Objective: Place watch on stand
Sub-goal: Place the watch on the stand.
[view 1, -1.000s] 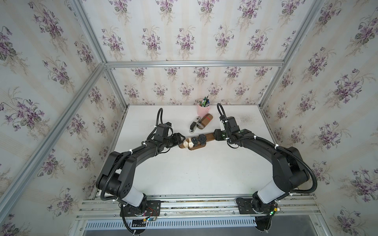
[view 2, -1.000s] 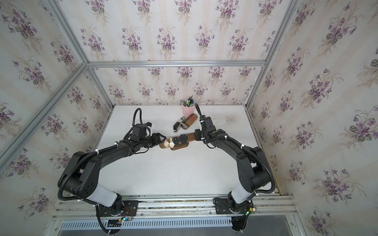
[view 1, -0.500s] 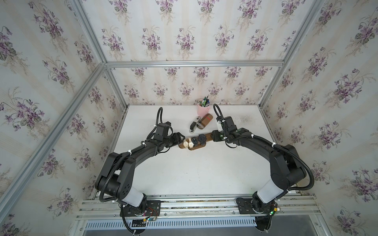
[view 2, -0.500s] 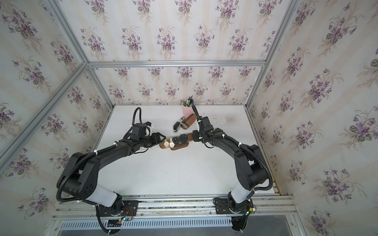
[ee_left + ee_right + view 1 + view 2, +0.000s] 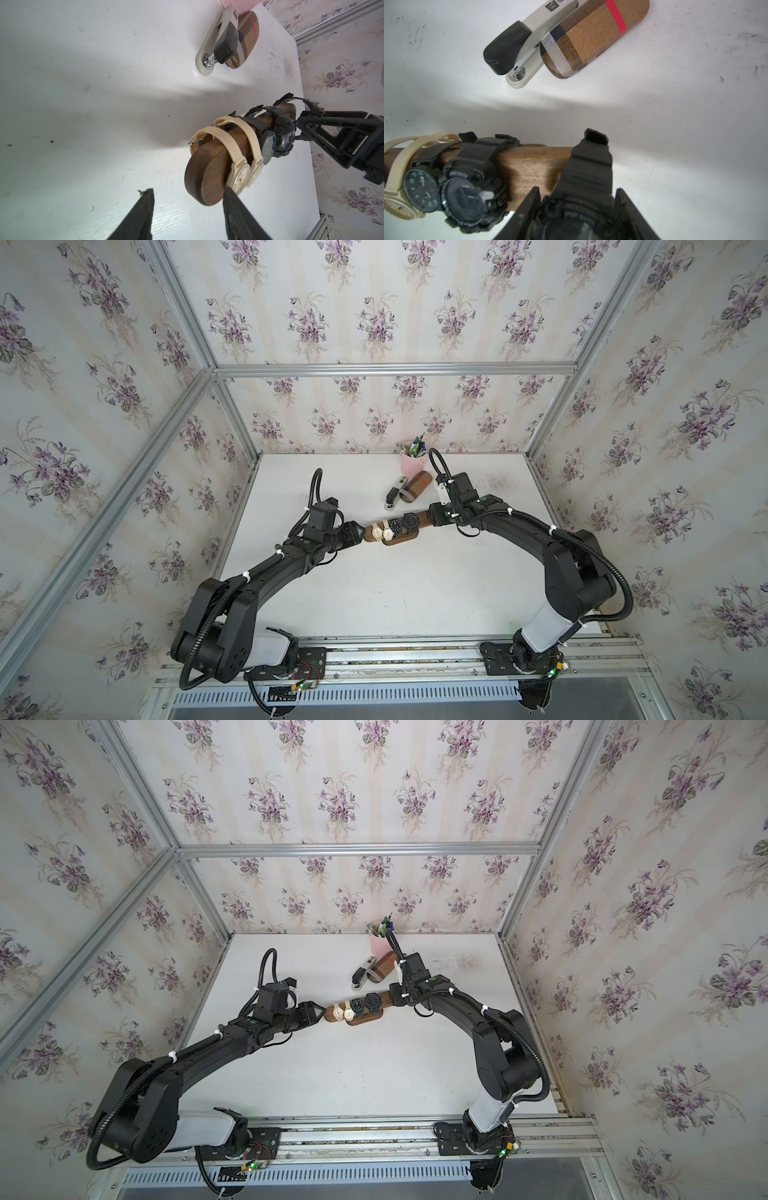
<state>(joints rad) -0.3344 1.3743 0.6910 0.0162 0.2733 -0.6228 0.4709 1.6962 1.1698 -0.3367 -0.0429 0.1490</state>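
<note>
1. Nearest in, the left tool (image 5: pixel 187 192) sits low over the white table (image 5: pixel 395 593). Its fingers are apart and grip nothing, and one fingertip is right up against the left end of the stand (image 5: pixel 529 166).
2. The stand is a dark wooden bar on an oval base. It lies across mid-table between the two arms.
3. Loaded on the bar from that left end are two cream watches (image 5: pixel 239 172), then two black watches (image 5: pixel 467 199), all side by side.
4. At the bar's right end, the right tool (image 5: pixel 577 189) is clamped on the case of another black watch (image 5: pixel 585 170). Its strap hangs over the very tip of the bar. Whether it wraps fully round, I cannot tell.
5. Beyond the stand, a stapler (image 5: pixel 517 47) lies touching a plaid case (image 5: pixel 591 39) with a red stripe.
6. Farthest back, by the wall, stands a pink cup (image 5: pixel 411 464) of pens, just behind the case.
</note>
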